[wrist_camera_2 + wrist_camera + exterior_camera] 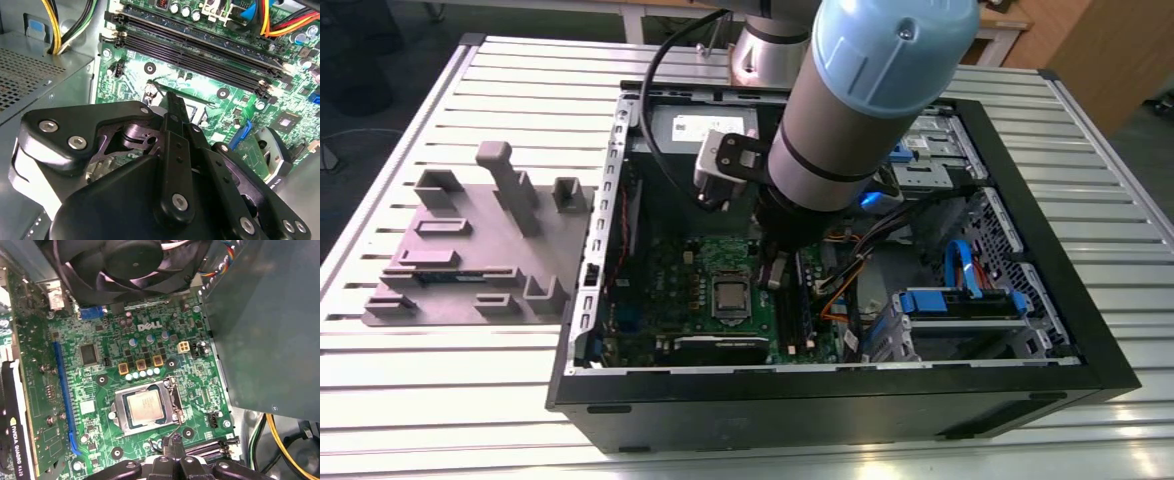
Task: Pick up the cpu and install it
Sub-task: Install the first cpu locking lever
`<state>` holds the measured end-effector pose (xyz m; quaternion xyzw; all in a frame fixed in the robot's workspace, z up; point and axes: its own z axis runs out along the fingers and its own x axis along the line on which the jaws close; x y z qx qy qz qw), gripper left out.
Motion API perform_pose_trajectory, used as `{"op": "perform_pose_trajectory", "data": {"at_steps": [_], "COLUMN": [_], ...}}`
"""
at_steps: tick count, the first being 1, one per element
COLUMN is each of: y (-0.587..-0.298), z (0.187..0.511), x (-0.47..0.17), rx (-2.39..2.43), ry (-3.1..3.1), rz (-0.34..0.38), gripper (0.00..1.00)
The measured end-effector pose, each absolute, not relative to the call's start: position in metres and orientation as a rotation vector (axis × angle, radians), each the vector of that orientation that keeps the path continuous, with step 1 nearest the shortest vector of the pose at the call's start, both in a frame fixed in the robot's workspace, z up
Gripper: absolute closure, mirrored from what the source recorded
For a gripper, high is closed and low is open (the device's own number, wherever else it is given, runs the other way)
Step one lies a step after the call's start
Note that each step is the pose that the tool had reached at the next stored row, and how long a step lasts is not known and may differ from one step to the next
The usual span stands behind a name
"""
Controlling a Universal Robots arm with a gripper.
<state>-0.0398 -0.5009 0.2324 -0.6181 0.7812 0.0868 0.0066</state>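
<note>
- The gripper [176, 441] hung low inside the open computer case [1067, 300], its tip just above the green motherboard [100, 385] at the edge of the processor socket.
- In the second wrist view the gripper [172, 100] showed as black linkages tapering to one narrow tip, so the jaws looked pressed together with nothing pinched between them.
- The cpu [144, 405] sat in the socket on the motherboard, its silvery top facing up, just beside the gripper's tip and apart from it.
- A metal frame [176, 400] ran around the cpu; whether it was clamped down I could not tell.
- In the exterior view the cpu [728, 296] lay near the middle of the motherboard [667, 280], with the gripper [777, 272] just to the exterior view's right of it.
- Long black memory slots [200, 50] ran across the board beyond the gripper's tip.
- A black fan [130, 265] stood over one end of the board, and a blue slot [64, 395] ran along its side.
- A grey metal box [270, 325] sat beside the board, with yellow and black cables [280, 440] at its foot.
- The arm [854, 100] came down into the case from above.
- The case lay on its side on a slatted metal tabletop [427, 400].
- A grey fixture plate [480, 250] with upright blocks rested on the tabletop at the exterior view's left of the case.
</note>
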Motion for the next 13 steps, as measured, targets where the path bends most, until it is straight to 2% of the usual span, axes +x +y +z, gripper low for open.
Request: {"op": "perform_pose_trajectory", "data": {"at_steps": [13], "y": [-0.5041], "z": [0.2255], "x": [-0.0401], "rx": [-2.062], "ry": [2.353], "rz": [0.269], "gripper": [0.89]}}
